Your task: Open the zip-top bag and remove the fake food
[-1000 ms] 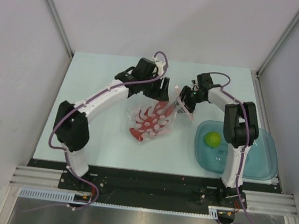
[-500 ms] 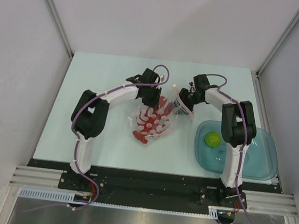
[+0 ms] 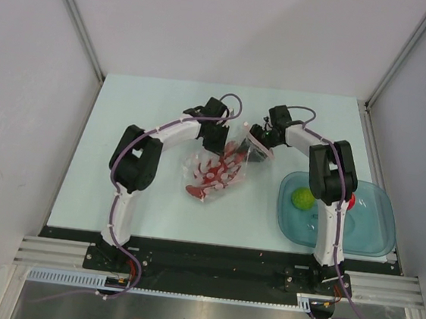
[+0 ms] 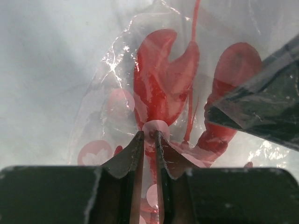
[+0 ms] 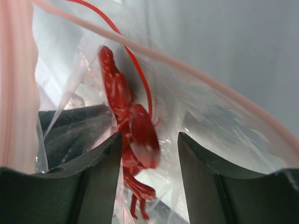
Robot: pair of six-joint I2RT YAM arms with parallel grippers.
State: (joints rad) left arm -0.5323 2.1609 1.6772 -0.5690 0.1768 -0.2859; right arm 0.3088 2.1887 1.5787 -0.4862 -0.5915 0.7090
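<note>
Folded in closer than a second ago, with left gripper (image 4: 148,135) nipped nearly together on film of zip-top bag (image 3: 215,171) at middle of table (image 3: 104,189), probably to anchor it; spread apart at right gripper (image 5: 149,137), straddling lobster (image 5: 114,88) at the pink-zipped mouth, not clamped; lime ball (image 3: 303,198) and red fruit (image 3: 351,198) lying in tray (image 3: 373,230) by near right corner; no legible writing, only pale printed dots.

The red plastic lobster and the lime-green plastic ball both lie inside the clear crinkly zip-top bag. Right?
No. Only the red plastic lobster is in the clear zip-top bag; the top view shows the lime-green plastic ball in the translucent teal tray.
</note>
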